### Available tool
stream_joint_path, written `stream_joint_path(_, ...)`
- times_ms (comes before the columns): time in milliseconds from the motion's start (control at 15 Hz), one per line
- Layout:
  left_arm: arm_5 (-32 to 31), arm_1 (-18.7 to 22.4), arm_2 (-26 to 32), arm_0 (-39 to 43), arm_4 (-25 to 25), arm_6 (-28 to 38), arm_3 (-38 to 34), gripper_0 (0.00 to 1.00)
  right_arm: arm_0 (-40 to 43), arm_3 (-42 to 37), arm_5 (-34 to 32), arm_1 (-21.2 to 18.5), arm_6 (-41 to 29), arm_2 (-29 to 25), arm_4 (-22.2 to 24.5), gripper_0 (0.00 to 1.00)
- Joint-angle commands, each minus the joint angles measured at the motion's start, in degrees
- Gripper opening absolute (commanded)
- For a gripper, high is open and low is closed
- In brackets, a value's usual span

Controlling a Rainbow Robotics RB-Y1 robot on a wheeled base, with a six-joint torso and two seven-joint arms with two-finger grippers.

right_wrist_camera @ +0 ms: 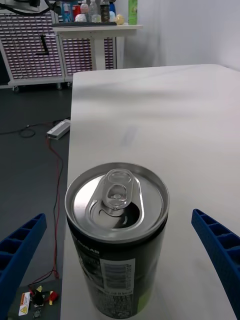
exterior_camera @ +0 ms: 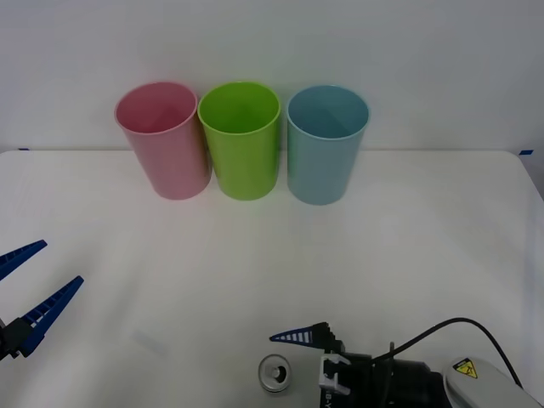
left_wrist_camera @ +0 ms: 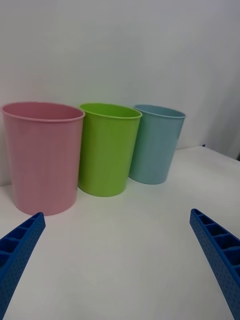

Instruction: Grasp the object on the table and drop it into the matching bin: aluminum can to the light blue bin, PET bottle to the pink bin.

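The aluminum can (exterior_camera: pixel 274 374) stands upright near the front edge of the white table (exterior_camera: pixel 408 238), its shiny pull-tab top (right_wrist_camera: pixel 117 200) facing up. My right gripper (right_wrist_camera: pixel 118 215) is open around it. One blue finger (exterior_camera: pixel 297 337) is on the can's far side, and neither finger touches it. At the back stand the pink bin (exterior_camera: pixel 161 140) on the left and the light blue bin (exterior_camera: pixel 325 144) on the right. My left gripper (exterior_camera: pixel 61 263) hangs open over the table's left side, facing the bins (left_wrist_camera: pixel 42 155). No PET bottle is in view on the white table.
A lime green cup (exterior_camera: pixel 240 140) stands between the pink and light blue bins, touching or nearly touching both. In the right wrist view, the table's edge (right_wrist_camera: pixel 70 165) runs close beside the can, with floor cables (right_wrist_camera: pixel 55 150) and shelving (right_wrist_camera: pixel 35 45) beyond.
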Motion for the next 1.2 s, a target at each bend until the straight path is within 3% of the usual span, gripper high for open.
stream_joint_path(67, 0.0, 0.0, 0.0, 0.0, 0.0, 0.0, 0.0, 1.0, -0.99, 1.99, 0.3, 0.7, 0.75, 0.5, 0.0, 1.0)
stream_joint_path(267, 0.0, 0.0, 0.0, 0.0, 0.0, 0.0, 0.0, 1.0, -2.83, 5.42, -0.4, 2.46, 1.89, 0.59, 0.0, 1.0)
stream_joint_path(800, 0.0, 0.0, 0.0, 0.0, 0.0, 0.0, 0.0, 1.0, -2.83, 5.51, -0.13, 2.81, 2.33, 0.59, 0.0, 0.98)
stream_joint_path(867, 0.0, 0.0, 0.0, 0.0, 0.0, 0.0, 0.0, 1.0, -2.83, 5.51, -0.05, 2.9, 2.33, 0.5, -0.09, 0.21)
stream_joint_path(933, 0.0, 0.0, 0.0, 0.0, 0.0, 0.0, 0.0, 1.0, -2.83, 5.51, -0.05, 2.9, 2.42, 0.59, -0.09, 0.0)
stream_joint_path(1200, 0.0, 0.0, 0.0, 0.0, 0.0, 0.0, 0.0, 1.0, -2.83, 5.51, -0.05, 3.08, 2.68, 0.59, -0.35, 0.0)
